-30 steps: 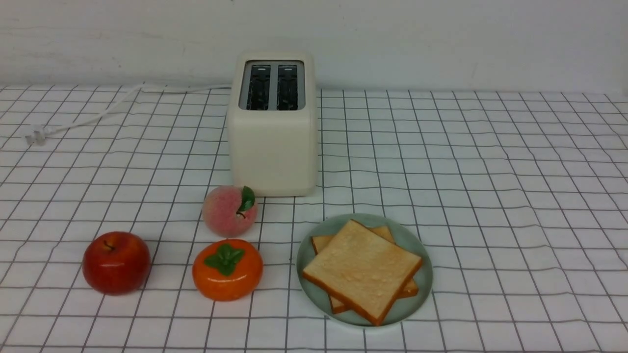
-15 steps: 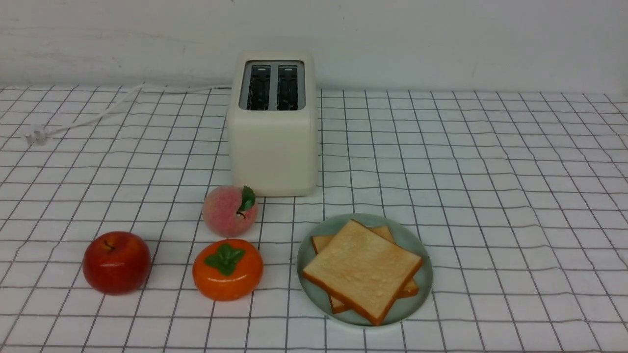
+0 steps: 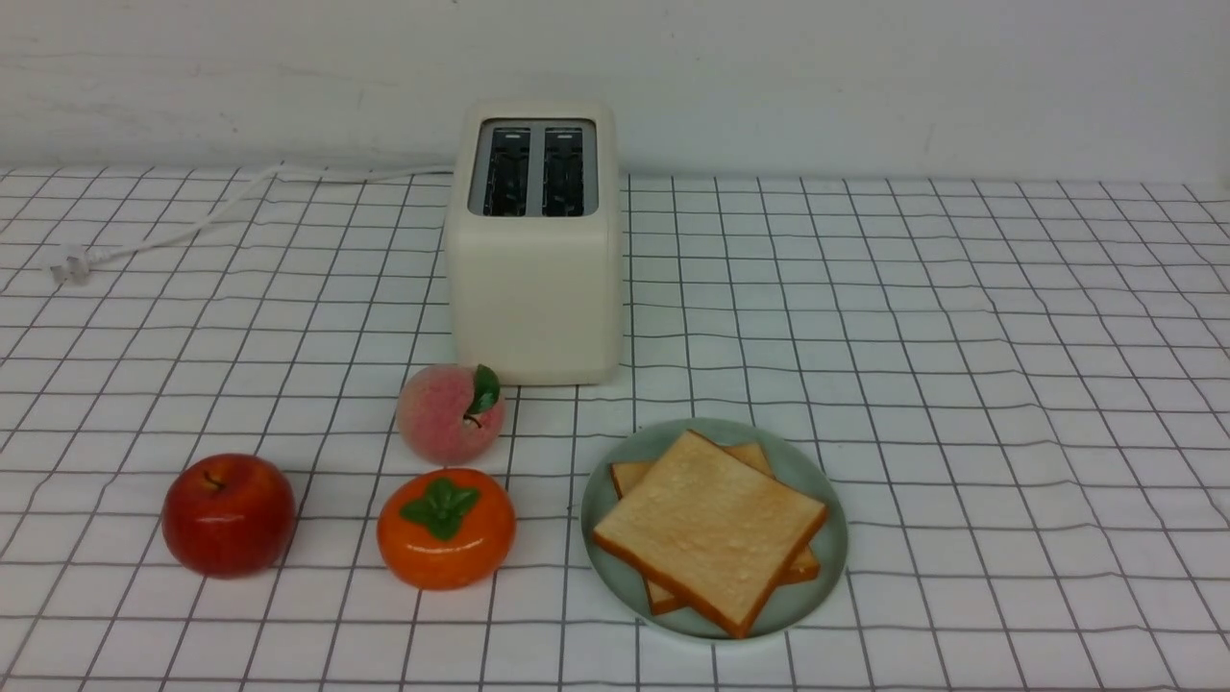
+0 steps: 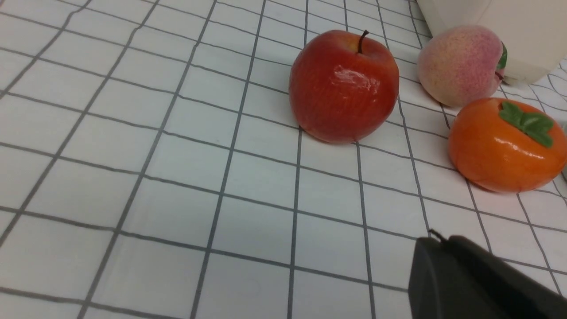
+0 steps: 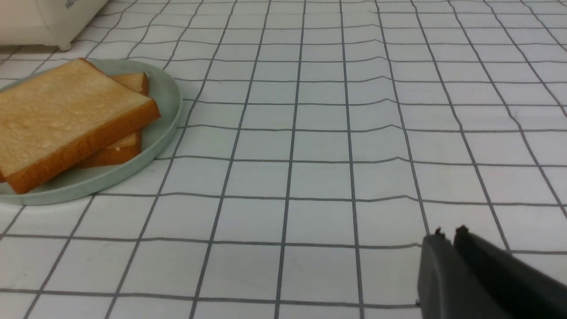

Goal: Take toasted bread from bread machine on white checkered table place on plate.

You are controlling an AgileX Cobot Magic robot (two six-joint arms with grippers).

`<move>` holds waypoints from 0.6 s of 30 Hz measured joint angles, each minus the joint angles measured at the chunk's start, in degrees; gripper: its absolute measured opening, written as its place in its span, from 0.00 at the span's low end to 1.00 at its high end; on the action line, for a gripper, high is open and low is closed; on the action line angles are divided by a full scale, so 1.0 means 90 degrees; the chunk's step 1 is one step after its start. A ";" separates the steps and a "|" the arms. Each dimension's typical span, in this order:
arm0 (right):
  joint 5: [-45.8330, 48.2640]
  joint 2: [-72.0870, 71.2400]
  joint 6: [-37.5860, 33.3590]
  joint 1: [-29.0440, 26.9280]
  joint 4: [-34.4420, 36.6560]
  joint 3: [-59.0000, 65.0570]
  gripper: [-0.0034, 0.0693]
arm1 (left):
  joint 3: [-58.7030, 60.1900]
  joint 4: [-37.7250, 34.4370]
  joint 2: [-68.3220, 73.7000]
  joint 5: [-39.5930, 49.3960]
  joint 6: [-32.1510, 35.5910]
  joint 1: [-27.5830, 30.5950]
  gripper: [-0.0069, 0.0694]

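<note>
Toasted bread plated; both hands closed, empty.

The white checkered table carries the bread machine with its cord, a peach, an apple and a persimmon near the left gripper, and the plate.

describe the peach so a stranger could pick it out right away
Find the cream toaster at the back of the checkered table. The peach sits just off its front left corner. It is pale fuzzy pink with one green leaf, unlike the glossy red apple and orange persimmon.
</note>
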 joint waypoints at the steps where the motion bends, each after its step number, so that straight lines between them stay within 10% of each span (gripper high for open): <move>1: 0.0000 0.0000 0.0000 0.0000 0.0000 0.0000 0.10 | 0.0000 0.0000 0.0000 0.0000 0.0000 0.0000 0.09; 18: 0.0000 0.0000 0.0000 0.0000 0.0000 0.0000 0.13 | 0.0000 0.0000 0.0000 0.0000 0.0011 0.0000 0.11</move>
